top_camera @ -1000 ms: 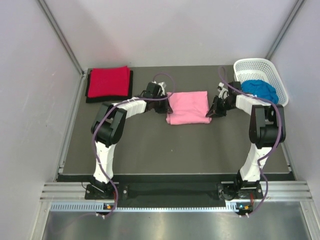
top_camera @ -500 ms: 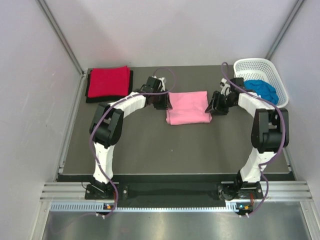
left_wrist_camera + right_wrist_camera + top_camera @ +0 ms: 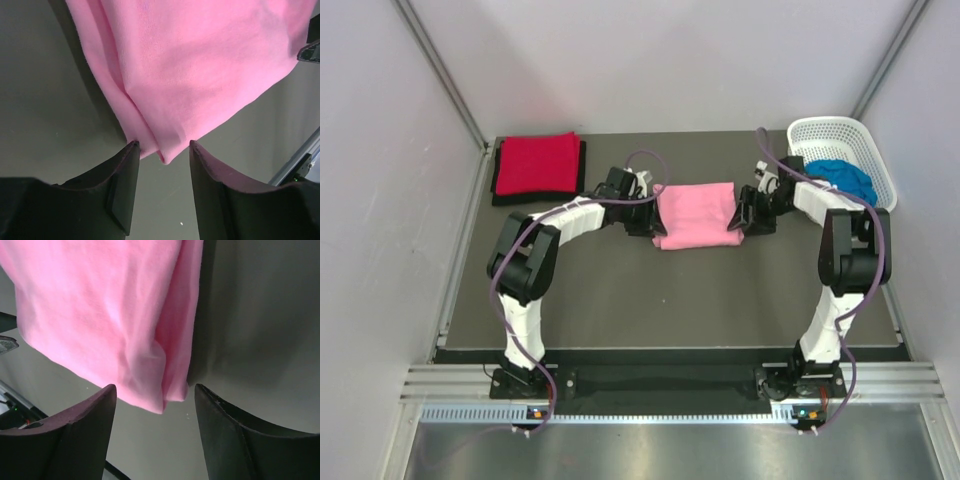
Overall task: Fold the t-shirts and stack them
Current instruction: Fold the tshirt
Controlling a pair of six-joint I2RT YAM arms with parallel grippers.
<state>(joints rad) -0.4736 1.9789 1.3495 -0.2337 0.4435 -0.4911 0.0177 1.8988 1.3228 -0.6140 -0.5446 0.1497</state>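
Note:
The light pink t-shirt (image 3: 695,215) lies folded on the dark table (image 3: 620,290), between my two grippers. At its left edge, my left gripper (image 3: 646,216) is open. In the left wrist view the pink t-shirt (image 3: 200,65) ends in a corner that sits loose between the tips of the left gripper (image 3: 162,145). My right gripper (image 3: 744,212) is open at the right edge. The right wrist view shows a folded corner of the pink t-shirt (image 3: 100,305) free between the wide jaws of the right gripper (image 3: 155,389). The red t-shirt (image 3: 537,162) lies folded on the black t-shirt (image 3: 535,199) at far left.
A white lattice basket (image 3: 830,130) stands at the far right corner with the bright blue t-shirt (image 3: 842,178) inside. Grey walls close in the table on the left, far and right sides.
Both grippers have opened and let go of the pink t-shirt's side edges. The shirt now rests flat on the table; both arms have stayed beside it.

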